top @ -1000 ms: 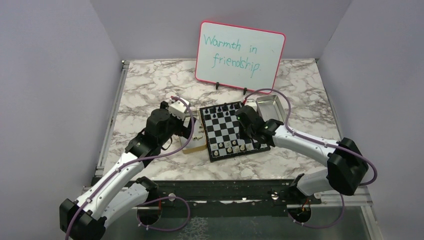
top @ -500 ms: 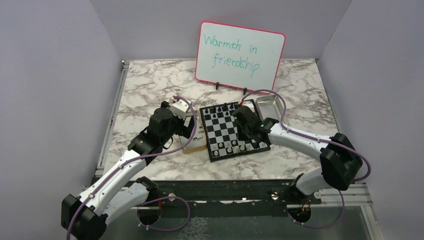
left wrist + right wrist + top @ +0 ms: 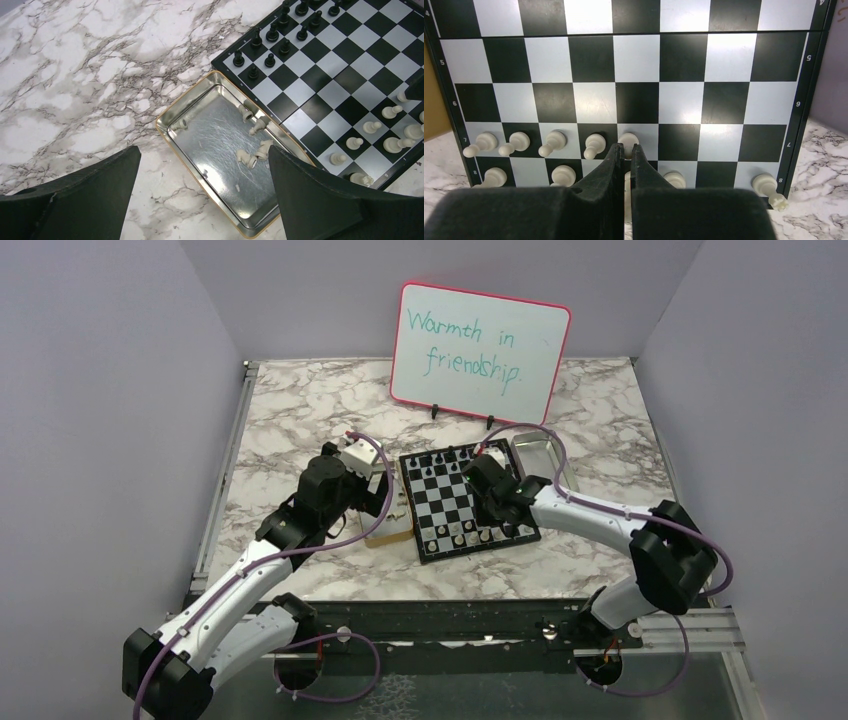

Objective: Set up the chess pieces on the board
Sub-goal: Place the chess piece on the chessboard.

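**Left Arm Is Hanging Open Over the Loose Cream Pieces**

The small black-and-white chequered chessboard (image 3: 468,502) is sitting partly set. Tiny black chessmen (image 3: 272,36) are standing in its two far rows. Tiny cream-tan chessmen (image 3: 519,142) are standing in its two near rows, with gaps showing toward the board's right side.

The right two-finger gripper (image 3: 626,149) is hanging over those near rows with its fingers pressed almost together. Their tips are meeting a cream pawn (image 3: 628,138) in the second row from the board's near edge (whether they are pinching it or only resting against it is not clear).

The rest of the cream set is lying in a shallow gold-rimmed metal tin (image 3: 172,107) right against the board's left edge, its long side running along that edge. A handful of loose cream pieces (image 3: 252,157) are lying on their sides in the half of the tin nearer the board, their long axes pointing different ways and some of them touching.

The left two-finger gripper (image 3: 202,152) is hovering above the tin, fingers spread wide and holding nothing. The loose pieces are lying below and between the fingers, closer to the finger on the board's side, so the left arm is much the nearer one. The next pick probably calls for descending with the fingers set across one piece's long axis, and the touching pieces may get nudged.
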`<state>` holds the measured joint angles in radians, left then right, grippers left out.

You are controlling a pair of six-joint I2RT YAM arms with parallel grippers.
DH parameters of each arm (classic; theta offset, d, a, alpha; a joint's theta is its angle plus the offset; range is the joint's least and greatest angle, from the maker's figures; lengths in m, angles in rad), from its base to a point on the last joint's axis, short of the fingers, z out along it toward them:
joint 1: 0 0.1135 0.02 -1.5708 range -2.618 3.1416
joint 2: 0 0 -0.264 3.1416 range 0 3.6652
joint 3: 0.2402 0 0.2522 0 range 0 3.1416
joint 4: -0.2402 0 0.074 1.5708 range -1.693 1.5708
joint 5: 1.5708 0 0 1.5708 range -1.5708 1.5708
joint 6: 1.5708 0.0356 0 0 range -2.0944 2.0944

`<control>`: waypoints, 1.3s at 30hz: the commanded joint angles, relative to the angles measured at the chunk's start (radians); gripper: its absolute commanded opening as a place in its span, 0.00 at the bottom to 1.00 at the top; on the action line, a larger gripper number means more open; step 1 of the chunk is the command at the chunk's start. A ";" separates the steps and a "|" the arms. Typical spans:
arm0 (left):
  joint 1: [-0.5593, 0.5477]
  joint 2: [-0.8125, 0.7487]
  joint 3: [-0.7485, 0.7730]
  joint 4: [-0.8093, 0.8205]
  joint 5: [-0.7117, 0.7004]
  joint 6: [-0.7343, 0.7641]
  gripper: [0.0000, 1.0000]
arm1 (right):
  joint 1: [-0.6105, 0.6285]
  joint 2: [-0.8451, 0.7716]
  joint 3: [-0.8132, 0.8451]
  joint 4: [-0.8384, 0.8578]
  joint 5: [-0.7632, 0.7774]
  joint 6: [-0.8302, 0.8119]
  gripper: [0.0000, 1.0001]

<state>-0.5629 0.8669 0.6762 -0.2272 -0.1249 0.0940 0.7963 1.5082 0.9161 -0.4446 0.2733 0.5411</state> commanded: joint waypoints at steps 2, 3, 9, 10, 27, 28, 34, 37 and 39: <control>0.001 -0.011 0.008 0.006 -0.022 0.006 0.99 | -0.010 0.021 0.022 -0.036 -0.008 0.006 0.02; 0.001 -0.011 0.008 0.006 -0.022 0.006 0.99 | -0.010 0.021 0.022 -0.036 -0.010 0.006 0.03; 0.002 -0.010 0.008 0.005 -0.022 0.006 0.99 | -0.011 0.026 0.024 -0.038 -0.013 0.002 0.04; 0.001 -0.010 0.008 0.006 -0.022 0.006 0.99 | -0.011 0.027 0.025 -0.038 -0.014 0.001 0.04; 0.001 -0.012 0.008 0.006 -0.022 0.006 0.99 | -0.011 0.038 0.042 -0.073 -0.026 0.006 0.08; 0.001 -0.012 0.008 0.005 -0.022 0.006 0.99 | -0.011 0.034 0.042 -0.074 -0.027 0.007 0.08; 0.001 -0.013 0.008 0.006 -0.021 0.006 0.99 | -0.011 0.030 0.039 -0.081 -0.030 0.007 0.08; 0.002 -0.011 0.009 0.006 -0.017 0.006 0.99 | -0.011 0.030 0.038 -0.084 -0.026 0.006 0.08; 0.001 -0.007 0.010 0.006 -0.011 0.005 0.99 | -0.010 0.032 0.038 -0.087 -0.025 0.007 0.08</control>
<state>-0.5629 0.8669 0.6762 -0.2268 -0.1249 0.0944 0.7902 1.5372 0.9318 -0.4820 0.2634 0.5411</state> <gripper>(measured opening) 0.990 0.083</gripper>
